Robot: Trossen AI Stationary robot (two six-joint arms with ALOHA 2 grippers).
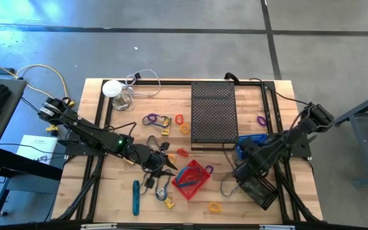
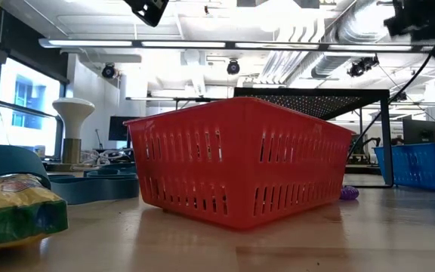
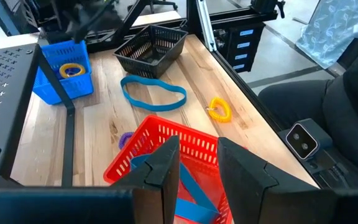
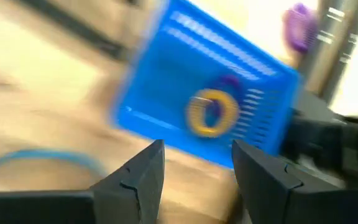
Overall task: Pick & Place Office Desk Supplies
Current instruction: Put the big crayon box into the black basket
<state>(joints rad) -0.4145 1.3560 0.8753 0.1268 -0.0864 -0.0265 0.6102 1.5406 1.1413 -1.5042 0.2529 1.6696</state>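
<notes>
Item 1. Left gripper (image 3: 191, 171): two dark fingers parted with nothing between them, poised just above the near wall of the red slotted plastic basket (image 3: 194, 146). In the high view the left gripper (image 1: 163, 161) sat at that basket's left edge, at the table's front centre.

Item 2. Blue elastic band (image 3: 194, 202): lay inside the red basket, directly beneath and ahead of the left fingers; deposited, by judgement.

Item 3. Large blue elastic loop (image 3: 154, 93): flat on the wooden table (image 3: 253, 118), beyond the red basket from the left gripper, long axis running across that gripper's line of reach. In the high view it lay just beside the right arm, so the right gripper was the nearer.

Item 4. Right gripper (image 4: 194, 168): fingers apart, empty, facing the blue slotted plastic basket (image 4: 166, 81), which held a yellow coiled ring (image 4: 211, 112).

Item 5. Yellow coiled ring on table (image 3: 220, 109): loose, beside the blue loop.

Item 6. Teal elastic loop: near the front edge, left of the red basket, long axis front-to-back; the left arm nearer.
</notes>
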